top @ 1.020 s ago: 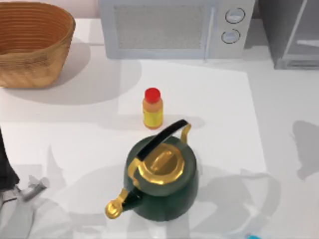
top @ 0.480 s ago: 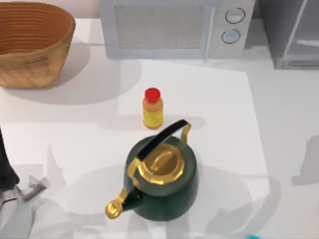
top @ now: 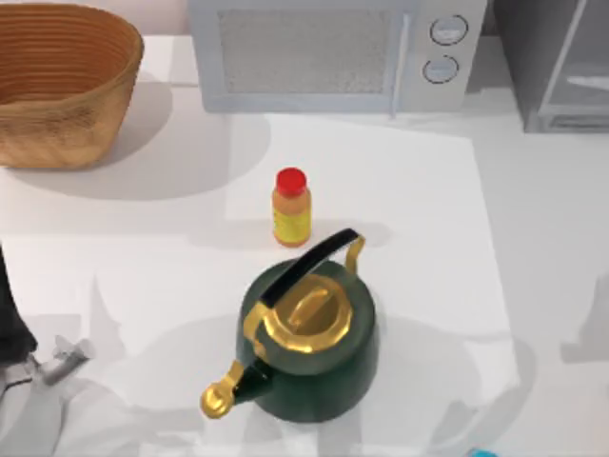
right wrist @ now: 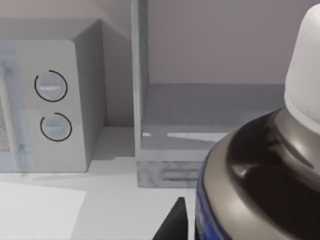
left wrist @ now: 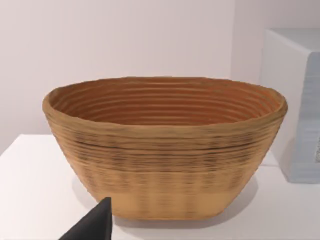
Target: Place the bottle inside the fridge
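In the right wrist view, the bottle [right wrist: 260, 170] looms close: dark brown body, white cap, a blue strip at its label's edge. My right gripper [right wrist: 235, 225] is shut on it, and one dark fingertip [right wrist: 172, 222] shows beside it. Beyond the bottle stands the fridge [right wrist: 215, 107], grey, with a pale frame and its inside facing the camera. From above, the fridge [top: 557, 67] sits at the table's back right corner. My left gripper [top: 59, 364] is parked open at the front left.
A light grey microwave [top: 328, 52] with two knobs stands left of the fridge. An orange-yellow bottle with a red cap [top: 291, 208] and a green kettle with a gold lid [top: 309, 333] occupy the middle. A wicker basket [top: 62, 81] is at the back left.
A shadow on the table's right side has slid toward the front edge. The things on the table and my left arm have not moved.
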